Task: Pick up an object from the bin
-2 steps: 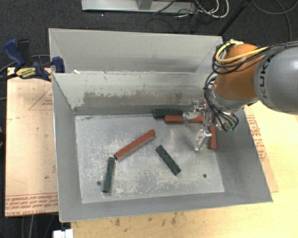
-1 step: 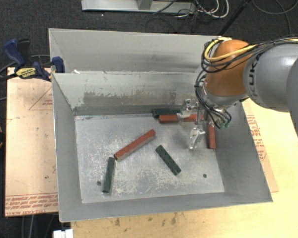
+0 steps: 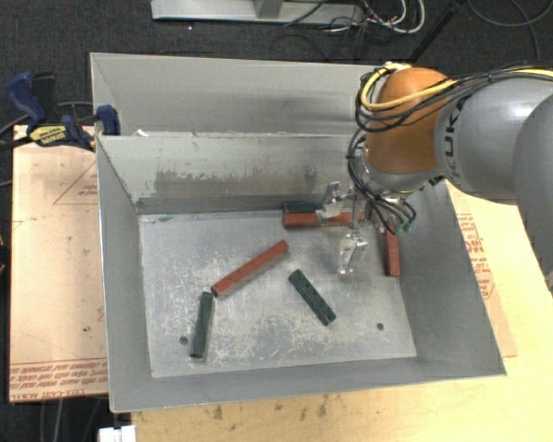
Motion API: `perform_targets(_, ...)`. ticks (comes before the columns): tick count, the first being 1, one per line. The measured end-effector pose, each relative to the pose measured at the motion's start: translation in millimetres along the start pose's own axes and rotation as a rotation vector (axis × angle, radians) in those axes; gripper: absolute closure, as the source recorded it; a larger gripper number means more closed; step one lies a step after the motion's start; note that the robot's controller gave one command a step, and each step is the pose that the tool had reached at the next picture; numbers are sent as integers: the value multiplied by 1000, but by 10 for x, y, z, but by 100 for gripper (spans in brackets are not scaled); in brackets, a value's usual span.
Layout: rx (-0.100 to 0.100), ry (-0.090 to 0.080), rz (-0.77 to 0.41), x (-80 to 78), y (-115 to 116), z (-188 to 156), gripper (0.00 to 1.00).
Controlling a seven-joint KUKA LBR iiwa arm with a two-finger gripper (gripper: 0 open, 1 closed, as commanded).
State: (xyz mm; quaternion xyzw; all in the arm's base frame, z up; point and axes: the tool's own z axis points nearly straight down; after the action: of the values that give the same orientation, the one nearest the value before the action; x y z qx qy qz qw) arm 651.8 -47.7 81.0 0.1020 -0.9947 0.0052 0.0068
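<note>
Down close to the floor of the grey bin point(image 3: 120, 247) with the gripper point(image 3: 352, 254), right of centre, beneath the orange cover point(image 3: 401, 122); cannot tell how wide or narrow the opening; just to the right, a short red block point(image 3: 391, 252) lying front to back, near, touching or not unclear; to the left, by the back wall, a second red block point(image 3: 300, 218) with a dark green piece point(image 3: 295, 207) behind; further left, a long red-brown bar point(image 3: 251, 268) aslant; nearer the front, a dark green bar point(image 3: 311, 296); well apart at front left, another green bar point(image 3: 201, 324)
</note>
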Motion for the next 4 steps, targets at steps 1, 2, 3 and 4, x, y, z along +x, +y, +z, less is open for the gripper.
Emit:
perform_targets(1, -3, 3, 2, -10, -20, 2, 0)
perform_targets(2, -2, -24, -117, 287, 275, -80, 0)
perform_targets(3, -10, -21, 133, -96, 832, -26, 100)
perform_targets(4, -12, -5, 131, -70, 842, -23, 0)
